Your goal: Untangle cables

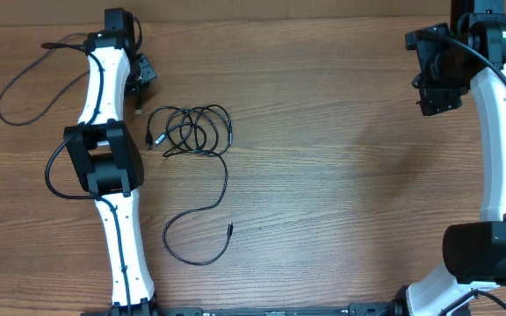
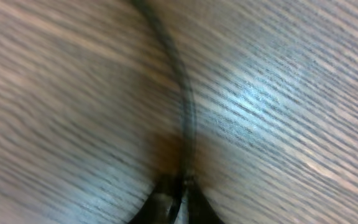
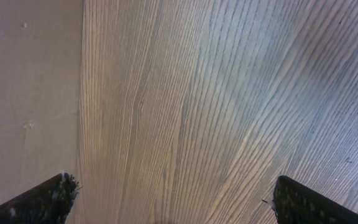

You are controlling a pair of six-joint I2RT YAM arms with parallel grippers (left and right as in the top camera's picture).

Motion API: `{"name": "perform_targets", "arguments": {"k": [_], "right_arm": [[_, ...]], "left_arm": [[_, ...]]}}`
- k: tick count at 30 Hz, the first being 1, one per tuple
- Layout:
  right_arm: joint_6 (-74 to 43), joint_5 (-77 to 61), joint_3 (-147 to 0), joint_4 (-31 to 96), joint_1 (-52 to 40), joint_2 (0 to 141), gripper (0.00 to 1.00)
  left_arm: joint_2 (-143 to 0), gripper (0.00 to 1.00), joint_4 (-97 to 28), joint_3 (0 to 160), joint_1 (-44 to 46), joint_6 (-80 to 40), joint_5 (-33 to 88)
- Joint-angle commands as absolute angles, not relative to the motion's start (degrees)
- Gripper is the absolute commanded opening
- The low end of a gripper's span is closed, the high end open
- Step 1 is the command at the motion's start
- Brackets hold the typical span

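The cables (image 1: 191,130) lie as a small coil of thin black cords left of the table's middle. One loose strand (image 1: 202,211) trails down from the coil to a plug end (image 1: 230,229). My left gripper (image 1: 140,81) sits just up and left of the coil, low on the wood. In the left wrist view its fingertips (image 2: 180,194) are shut on one black cord (image 2: 188,118), which runs away across the table, blurred. My right gripper (image 1: 435,83) hangs open at the far right, away from the cables, with only bare wood between its fingers (image 3: 294,199).
Another thin black cord loops over the table at the far left. The right wrist view shows the table's edge (image 3: 81,93) with a pale surface beyond it.
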State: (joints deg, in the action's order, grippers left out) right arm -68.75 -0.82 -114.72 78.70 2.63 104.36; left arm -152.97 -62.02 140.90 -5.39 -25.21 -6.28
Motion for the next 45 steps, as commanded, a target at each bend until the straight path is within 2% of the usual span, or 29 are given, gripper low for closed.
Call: {"name": "perform_targets", "arguments": {"k": [1,7,11,14,23,28,29,33,35,36,37,38,39,40,41,45], "right_arm": [[-68.6,0.0,-114.8,78.6,2.7,102.7,1.00],[-68.6,0.0,-114.8,78.6,2.7,102.7,1.00],[-68.6,0.0,-114.8,78.6,2.7,102.7,1.00],[-68.6,0.0,-114.8,78.6,2.7,102.7,1.00],[-68.6,0.0,-114.8,78.6,2.7,102.7,1.00],[-68.6,0.0,-114.8,78.6,2.7,102.7,1.00],[-68.6,0.0,-114.8,78.6,2.7,102.7,1.00],[-68.6,0.0,-114.8,78.6,2.7,102.7,1.00],[-68.6,0.0,-114.8,78.6,2.7,102.7,1.00],[-68.6,0.0,-114.8,78.6,2.7,102.7,1.00],[-68.6,0.0,-114.8,78.6,2.7,102.7,1.00],[-68.6,0.0,-114.8,78.6,2.7,102.7,1.00],[-68.6,0.0,-114.8,78.6,2.7,102.7,1.00],[-68.6,0.0,-114.8,78.6,2.7,102.7,1.00],[-68.6,0.0,-114.8,78.6,2.7,102.7,1.00],[-68.6,0.0,-114.8,78.6,2.7,102.7,1.00]], "left_arm": [[-154.4,0.04,-61.0,138.9,-5.3,-23.5,-8.1],[-154.3,0.04,-62.0,145.8,-6.5,-23.0,-10.5],[-153.8,0.04,-65.0,156.1,-9.5,-31.3,-9.6],[-153.7,0.04,-65.6,162.8,-12.8,-34.9,-3.6],[-153.8,0.04,-65.0,162.3,-15.9,-35.2,-4.2],[-154.4,0.04,-59.0,162.1,-15.7,-35.3,-0.9],[-154.4,0.04,-56.2,162.0,-15.4,-34.2,1.9],[-154.4,0.04,-52.5,160.4,-14.2,-24.9,0.3],[-154.4,0.11,-52.2,158.3,-13.5,-20.0,-0.9],[-154.4,0.19,-52.3,156.8,-13.3,-18.3,-1.1],[-154.4,0.34,-52.3,155.3,-13.1,-17.7,-1.3],[-154.4,0.59,-52.6,153.9,-13.1,-17.8,-1.7],[-154.4,0.77,-53.0,152.5,-13.1,-17.8,-2.0],[-154.4,0.90,-53.4,151.3,-13.2,-17.8,-2.2],[-154.4,0.92,-54.0,150.8,-13.4,-17.8,-2.4],[-153.9,0.91,-57.0,150.8,-15.1,-20.5,-3.1]]}}
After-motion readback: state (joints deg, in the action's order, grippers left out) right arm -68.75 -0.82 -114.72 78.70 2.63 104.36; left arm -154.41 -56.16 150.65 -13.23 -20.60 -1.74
